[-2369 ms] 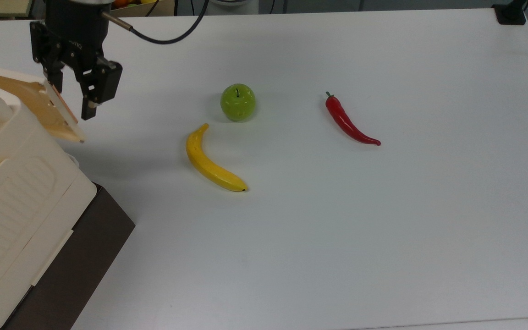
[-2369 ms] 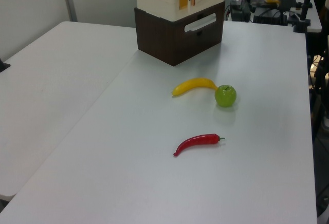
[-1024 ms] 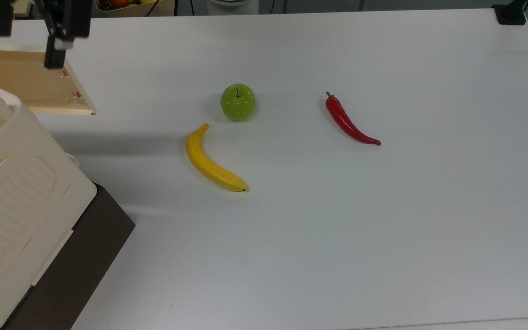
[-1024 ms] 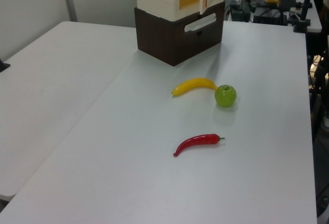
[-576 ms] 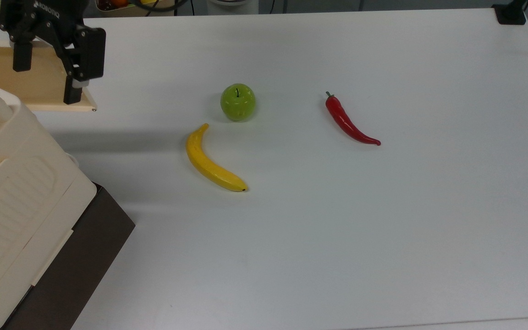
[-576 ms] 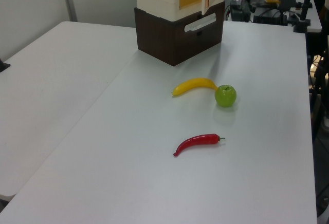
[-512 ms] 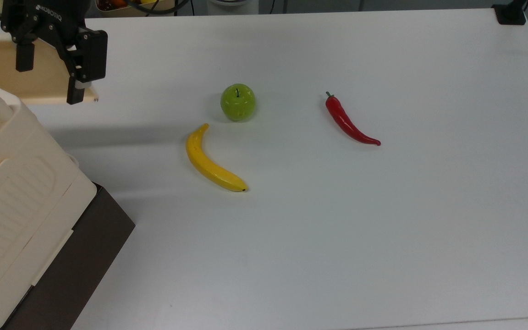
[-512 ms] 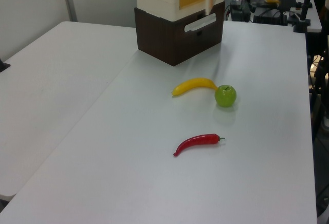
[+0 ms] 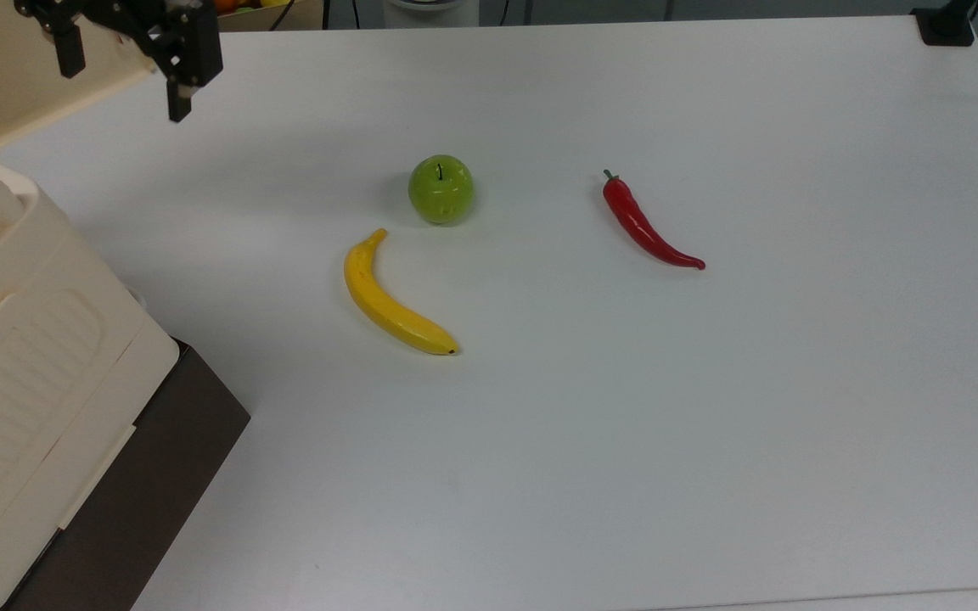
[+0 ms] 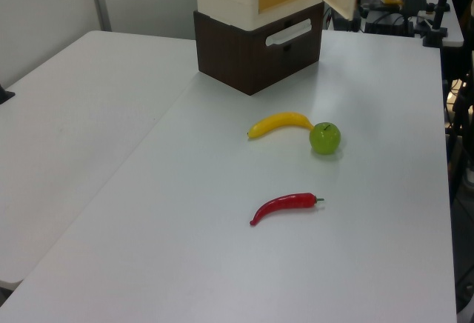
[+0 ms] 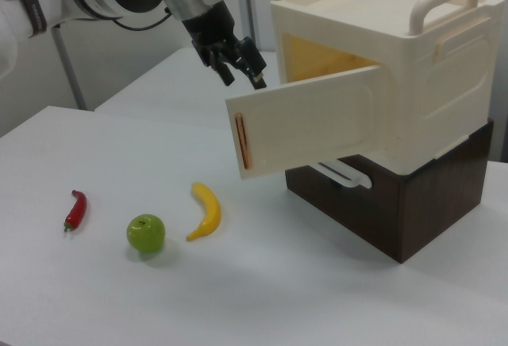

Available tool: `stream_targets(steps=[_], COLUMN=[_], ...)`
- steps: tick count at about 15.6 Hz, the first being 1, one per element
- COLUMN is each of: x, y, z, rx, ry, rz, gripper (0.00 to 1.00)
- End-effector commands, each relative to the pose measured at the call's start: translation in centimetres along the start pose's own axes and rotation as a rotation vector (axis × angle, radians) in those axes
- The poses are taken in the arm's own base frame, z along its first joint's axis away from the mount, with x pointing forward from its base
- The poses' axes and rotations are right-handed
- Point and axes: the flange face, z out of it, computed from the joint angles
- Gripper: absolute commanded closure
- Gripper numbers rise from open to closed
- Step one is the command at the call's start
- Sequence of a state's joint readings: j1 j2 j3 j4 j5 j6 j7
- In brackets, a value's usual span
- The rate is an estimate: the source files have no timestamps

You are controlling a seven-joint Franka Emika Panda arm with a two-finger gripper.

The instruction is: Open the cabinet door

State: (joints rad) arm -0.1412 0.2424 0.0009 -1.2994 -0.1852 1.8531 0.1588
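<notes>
- The flat cream-beige plastic cabinet door (image 11: 305,120) stands swung wide off the boxy cream cabinet (image 11: 397,68), baring its yellowish inside (clearest in the right view).
- The black two-finger gripper (image 11: 243,72) hangs just above the door's free edge, fingers apart, holding nothing.
- The top view shows the yellow banana (image 9: 391,301), green apple (image 9: 441,188) and red chilli (image 9: 646,225) spread apart on the white table (image 9: 710,424).

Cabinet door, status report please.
Gripper open, holding nothing, above the door's free edge. Cabinet door swung wide open. Banana, apple and pepper well clear.
</notes>
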Motion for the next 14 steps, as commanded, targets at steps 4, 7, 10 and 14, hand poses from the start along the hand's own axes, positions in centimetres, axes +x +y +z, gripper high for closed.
stream_targets(steps=[4, 7, 10, 14], x=[-4.7, -7.1, -9.2, -10.5], y=[-6.7, -9.7, -12.4, -12.4], z=[1.5, 2.0, 2.0, 1.5], rx=[0.056, 0.073, 0.104, 0.090], ry=[-0.178, -0.228, -0.274, -0.297], rz=[-0.163, -0.217, -0.258, -0.268], gripper=[0.00, 0.00, 0.00, 0.00])
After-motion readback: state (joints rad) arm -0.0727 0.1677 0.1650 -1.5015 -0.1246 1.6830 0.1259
